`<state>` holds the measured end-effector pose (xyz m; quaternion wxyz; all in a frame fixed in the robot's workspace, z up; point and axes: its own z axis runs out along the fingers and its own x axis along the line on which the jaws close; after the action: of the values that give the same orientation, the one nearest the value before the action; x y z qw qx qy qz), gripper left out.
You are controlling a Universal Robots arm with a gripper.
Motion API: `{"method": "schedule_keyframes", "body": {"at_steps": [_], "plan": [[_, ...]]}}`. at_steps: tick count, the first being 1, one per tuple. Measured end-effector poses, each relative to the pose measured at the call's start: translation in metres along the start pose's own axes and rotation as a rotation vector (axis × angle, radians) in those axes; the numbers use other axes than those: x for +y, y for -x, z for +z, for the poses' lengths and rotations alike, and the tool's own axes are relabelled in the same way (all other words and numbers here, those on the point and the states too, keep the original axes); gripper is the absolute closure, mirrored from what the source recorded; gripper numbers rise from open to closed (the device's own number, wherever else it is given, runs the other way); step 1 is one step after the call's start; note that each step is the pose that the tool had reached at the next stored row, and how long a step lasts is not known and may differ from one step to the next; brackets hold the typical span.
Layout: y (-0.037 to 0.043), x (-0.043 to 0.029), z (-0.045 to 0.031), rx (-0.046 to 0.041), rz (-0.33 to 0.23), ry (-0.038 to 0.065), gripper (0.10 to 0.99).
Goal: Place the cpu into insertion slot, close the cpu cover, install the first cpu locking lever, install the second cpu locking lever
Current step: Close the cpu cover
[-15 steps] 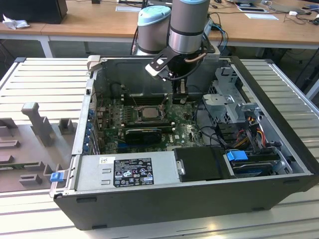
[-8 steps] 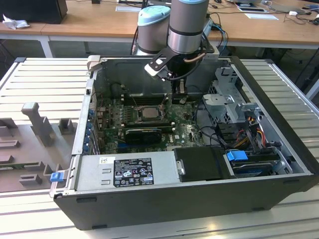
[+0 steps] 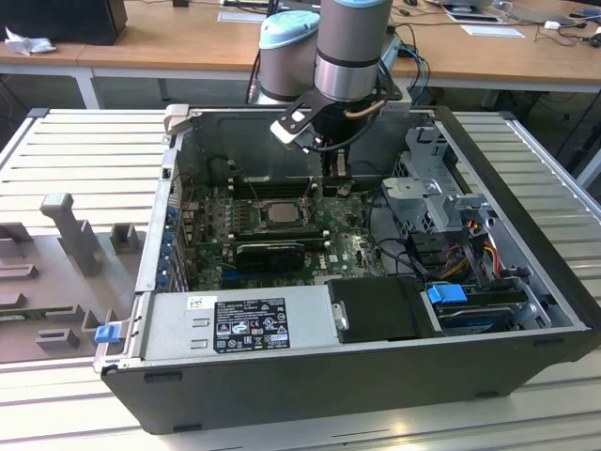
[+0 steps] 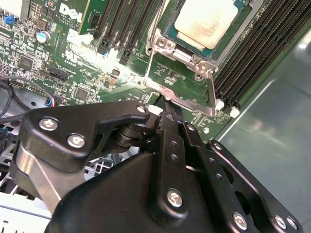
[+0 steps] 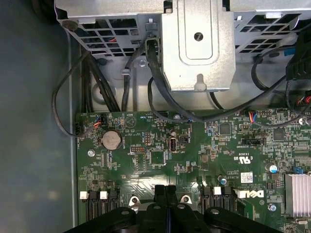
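The cpu lies in its socket on the green motherboard inside the open computer case. In the second wrist view its pale silver top shows uncovered beside the cpu cover, which stands raised on its hinge. A thin wire lever runs along one side of the socket. My gripper hangs over the board just beside the socket on the exterior view's right. Its black fingers are shut together with nothing seen between them, the tips close to the socket's metal edge. The first wrist view shows the shut gripper above the board.
A silver drive cage with black cables stands on the exterior view's right of the gripper. The grey power supply fills the near side. A black graphics card lies near the socket. Black memory slots flank it.
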<state>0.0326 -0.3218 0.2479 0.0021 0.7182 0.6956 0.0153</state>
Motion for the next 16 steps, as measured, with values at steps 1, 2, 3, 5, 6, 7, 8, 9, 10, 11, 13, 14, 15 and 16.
{"method": "schedule_keyframes", "body": {"at_steps": [1,2,3,5,6,7,8,9,10,11,13,14,15,16], "plan": [[0.0000,-0.0002,0.0000,0.0001,0.000,0.000,0.980],[0.0000,-0.0003,0.0000,0.0000,0.000,0.000,0.980],[0.0000,-0.0006,0.0000,0.0000,0.000,0.000,0.980],[0.0000,-0.0010,0.0000,0.0000,0.000,0.000,0.980],[0.0000,-0.0012,0.0000,0.0000,0.000,0.000,0.980],[0.0000,-0.0015,0.0000,0.0000,0.000,0.000,0.980],[0.0001,-0.0018,-0.0001,0.0000,0.000,0.000,0.980],[0.0001,-0.0021,-0.0001,0.0000,0.000,0.000,0.980],[0.0001,-0.0023,-0.0001,0.0000,0.000,0.000,0.980],[0.0001,-0.0025,-0.0001,0.0000,0.000,0.000,0.980],[0.0001,-0.0030,-0.0001,0.0000,0.000,0.000,0.980],[0.0001,-0.0032,-0.0001,0.0000,0.000,0.000,0.980],[0.0001,-0.0034,-0.0001,0.0000,0.000,0.000,0.980],[0.0001,-0.0036,-0.0001,0.0000,0.000,0.000,0.980]]}}
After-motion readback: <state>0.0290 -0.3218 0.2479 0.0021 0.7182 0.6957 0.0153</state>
